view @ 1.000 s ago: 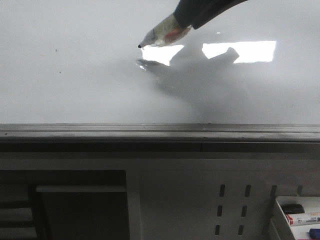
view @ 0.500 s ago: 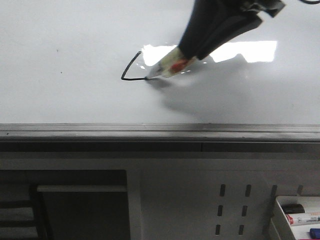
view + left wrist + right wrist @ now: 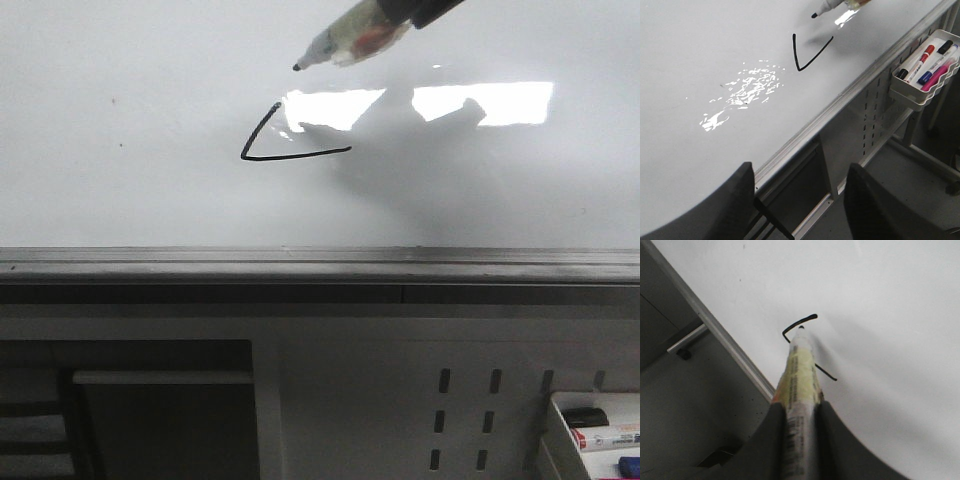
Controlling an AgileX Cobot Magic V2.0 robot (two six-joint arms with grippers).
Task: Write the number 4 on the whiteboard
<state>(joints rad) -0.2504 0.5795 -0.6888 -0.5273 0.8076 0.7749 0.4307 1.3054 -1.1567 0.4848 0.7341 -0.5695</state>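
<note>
The whiteboard (image 3: pixel 130 200) fills the upper front view and also shows in the left wrist view (image 3: pixel 700 60) and the right wrist view (image 3: pixel 890 315). The number 4 (image 3: pixel 262 135) stands as a black slanted stroke joined to a horizontal bar, also in the left wrist view (image 3: pixel 801 64) and the right wrist view (image 3: pixel 799 322). My right gripper (image 3: pixel 799 407) is shut on a marker (image 3: pixel 350 40), whose black tip (image 3: pixel 297 67) is apart from the strokes, up and right of the slanted stroke's top. My left gripper (image 3: pixel 800 175) is open and empty over the board's near edge.
A grey metal ledge (image 3: pixel 300 265) runs along the board's edge. Below it is a grey perforated panel (image 3: pixel 470 400). A white tray (image 3: pixel 912 97) on that panel holds several markers; it also shows in the front view (image 3: pixel 556 440).
The horizontal bar has grown to the right. The marker tip has left the bar's end and moved up the board. One second ago no stroke showed.
</note>
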